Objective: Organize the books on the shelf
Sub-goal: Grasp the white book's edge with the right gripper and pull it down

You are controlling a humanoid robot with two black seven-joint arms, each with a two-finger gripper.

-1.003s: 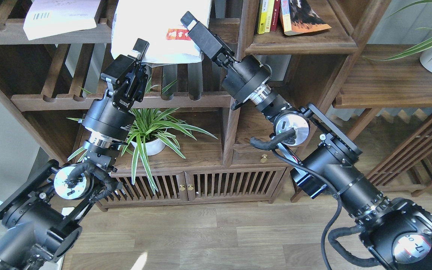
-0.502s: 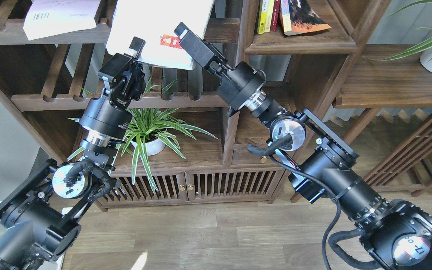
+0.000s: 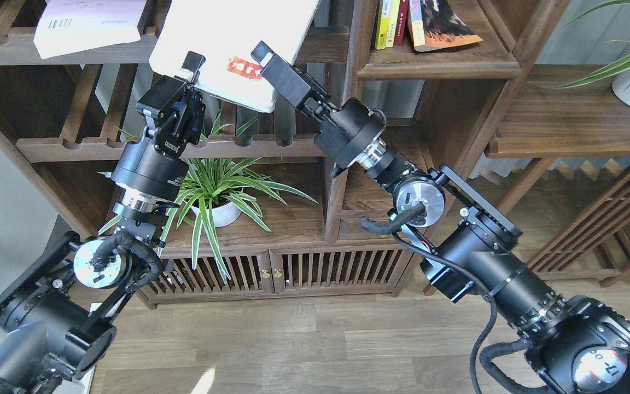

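Here, in the head view, my left tool (image 3: pixel 190 68) meets the lower edge and my right tool the right edge of the large white book (image 3: pixel 233 38), which tilts over the slatted rack (image 3: pixel 129 145); I cannot tell how either tool's fingers stand. Open room lies below, around the potted plant (image 3: pixel 219 191). The lilac-white book (image 3: pixel 88 24) rests on the upper left rail. The dark orange-red book (image 3: pixel 441 24) leans on the solid shelf (image 3: pixel 446 68), upper right, beside upright yellow and red spines (image 3: pixel 390 22). The top edge cuts off every book.
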